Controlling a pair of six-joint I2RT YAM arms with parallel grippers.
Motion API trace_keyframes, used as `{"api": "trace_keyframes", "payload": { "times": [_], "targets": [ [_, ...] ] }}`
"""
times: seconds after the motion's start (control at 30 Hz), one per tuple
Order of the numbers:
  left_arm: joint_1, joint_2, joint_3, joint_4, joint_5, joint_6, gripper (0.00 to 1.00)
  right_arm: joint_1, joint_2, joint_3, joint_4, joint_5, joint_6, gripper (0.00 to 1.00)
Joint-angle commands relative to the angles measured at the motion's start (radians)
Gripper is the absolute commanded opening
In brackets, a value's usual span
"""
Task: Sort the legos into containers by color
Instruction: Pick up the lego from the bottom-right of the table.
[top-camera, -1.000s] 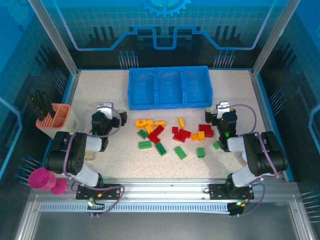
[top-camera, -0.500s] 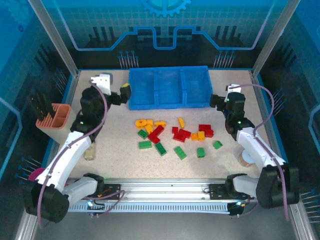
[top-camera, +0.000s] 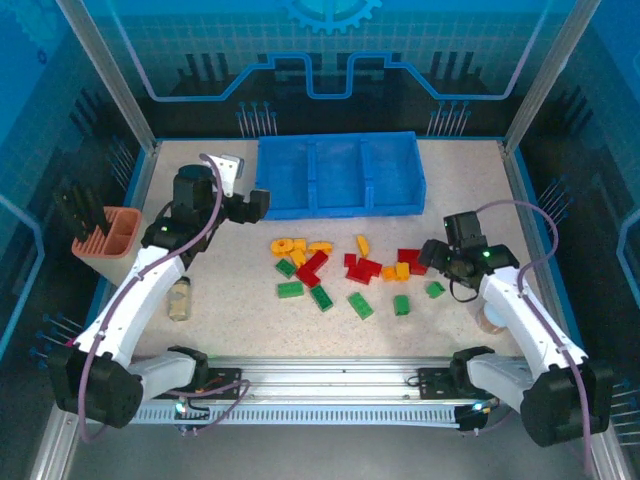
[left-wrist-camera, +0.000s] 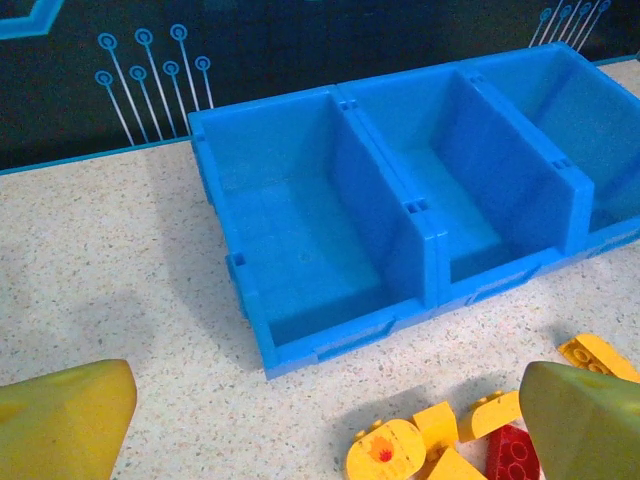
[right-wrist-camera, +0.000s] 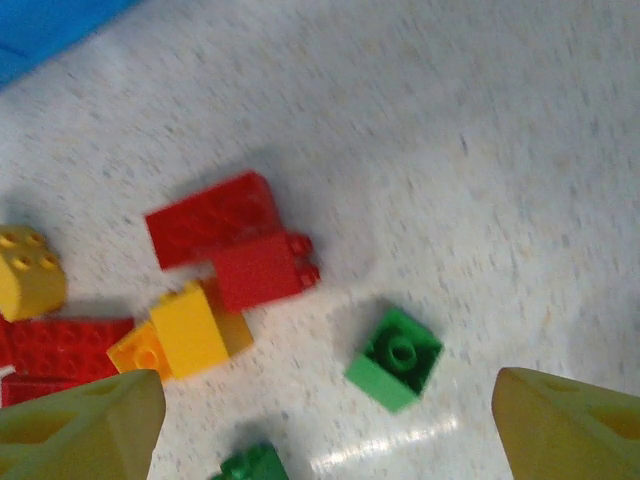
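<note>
**Both arms repositioned; bricks unsorted**

Since half a second ago, the right gripper (top-camera: 436, 256) has swung from the right end of the shallow blue plastic three-compartment tray (top-camera: 340, 210) down to the right edge of the brick scatter. The left gripper (top-camera: 257, 202) has shifted slightly along the tray's left front corner. Both pincers stand agape, holding nothing. The small red, green and yellow-orange plastic legos (top-camera: 313, 265) lie on the speckled table (top-camera: 230, 300) in front of the tray. A square green brick (right-wrist-camera: 394, 358) lies below the right fingertips (right-wrist-camera: 85, 425).
</note>
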Motion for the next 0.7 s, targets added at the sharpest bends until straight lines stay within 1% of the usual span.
{"api": "trace_keyframes", "payload": {
  "times": [0.0,0.13,0.2,0.3,0.47,0.67],
  "targets": [
    [-0.004,0.009,-0.003,0.001,0.034,0.013,0.99,0.019,-0.028,-0.071,-0.099,-0.013,0.222,0.84],
    [-0.004,0.011,-0.011,0.019,0.019,0.023,0.99,0.055,-0.027,-0.109,-0.099,0.043,0.368,0.79],
    [-0.004,0.014,-0.014,0.037,0.009,0.020,1.00,0.072,-0.007,-0.112,-0.105,0.083,0.397,0.78],
    [-0.004,0.033,0.002,0.048,0.007,0.022,0.99,0.078,0.014,-0.130,-0.066,0.083,0.418,0.77],
    [-0.004,0.069,0.056,0.012,0.026,0.032,0.99,0.079,0.053,-0.157,0.017,0.062,0.427,0.77],
    [-0.004,0.065,0.063,0.007,0.037,0.034,0.99,0.079,0.110,-0.174,0.107,0.057,0.420,0.77]
  ]
}}
